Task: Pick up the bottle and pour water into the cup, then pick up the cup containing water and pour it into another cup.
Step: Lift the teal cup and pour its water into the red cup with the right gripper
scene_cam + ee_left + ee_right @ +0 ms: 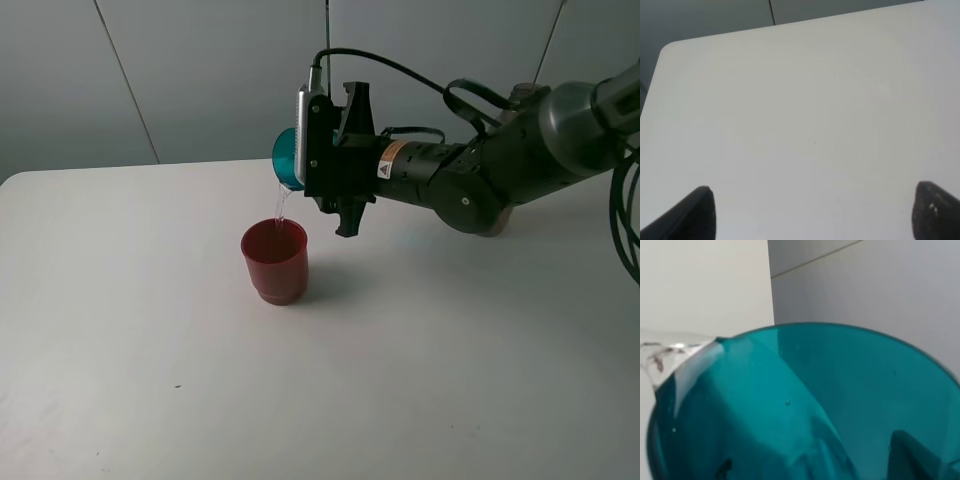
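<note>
My right gripper [306, 160] is shut on the teal-blue cup [286, 157], held on its side above the table. A thin stream of water [281, 205] runs from its rim into the red cup [275, 262], which stands upright on the table just below. In the right wrist view the teal cup [805, 405] fills the frame, with water at its lip [675, 360]. My left gripper [812, 215] is open and empty over bare table; only its two dark fingertips [695, 215] show. The bottle is partly hidden behind my right arm.
The white table [150, 350] has a rounded far-left corner [670, 50]. A grey panelled wall [200, 70] stands behind it. The right arm's body and cables [520, 150] stretch in from the right.
</note>
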Tool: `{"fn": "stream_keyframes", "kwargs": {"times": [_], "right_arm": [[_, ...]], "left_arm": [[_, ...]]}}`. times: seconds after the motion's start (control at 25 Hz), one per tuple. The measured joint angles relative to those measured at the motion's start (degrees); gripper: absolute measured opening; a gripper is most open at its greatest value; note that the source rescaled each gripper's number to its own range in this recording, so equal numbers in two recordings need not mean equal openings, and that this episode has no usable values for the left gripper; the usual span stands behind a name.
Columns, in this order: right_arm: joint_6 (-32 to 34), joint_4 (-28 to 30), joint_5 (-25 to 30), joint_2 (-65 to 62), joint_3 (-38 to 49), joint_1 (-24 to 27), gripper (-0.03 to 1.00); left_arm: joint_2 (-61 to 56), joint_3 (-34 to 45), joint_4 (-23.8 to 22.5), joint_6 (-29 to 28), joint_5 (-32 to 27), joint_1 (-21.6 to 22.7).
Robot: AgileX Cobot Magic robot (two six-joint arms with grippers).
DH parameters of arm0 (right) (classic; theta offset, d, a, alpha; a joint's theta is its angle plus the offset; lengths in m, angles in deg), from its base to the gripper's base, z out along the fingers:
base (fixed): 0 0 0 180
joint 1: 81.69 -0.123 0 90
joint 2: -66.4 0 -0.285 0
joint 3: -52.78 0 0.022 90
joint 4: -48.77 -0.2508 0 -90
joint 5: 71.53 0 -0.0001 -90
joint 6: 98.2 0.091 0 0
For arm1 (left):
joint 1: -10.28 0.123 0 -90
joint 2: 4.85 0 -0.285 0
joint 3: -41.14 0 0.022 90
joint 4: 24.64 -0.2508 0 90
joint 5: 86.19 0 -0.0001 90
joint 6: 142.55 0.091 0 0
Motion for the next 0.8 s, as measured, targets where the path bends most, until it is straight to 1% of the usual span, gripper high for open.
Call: {"fn": "stream_keyframes", "kwargs": {"times": [0.4, 0.8], "right_arm": [[-5.4, 0.0, 2.06, 0.0, -1.99, 0.0, 0.03], [-9.09, -0.35, 2.25, 0.0, -2.14, 0.0, 0.03]], "left_arm": [[0.0, 0.0, 0.0, 0.0, 0.0, 0.0], [0.0, 0.0, 0.0, 0.0, 0.0, 0.0]]}}
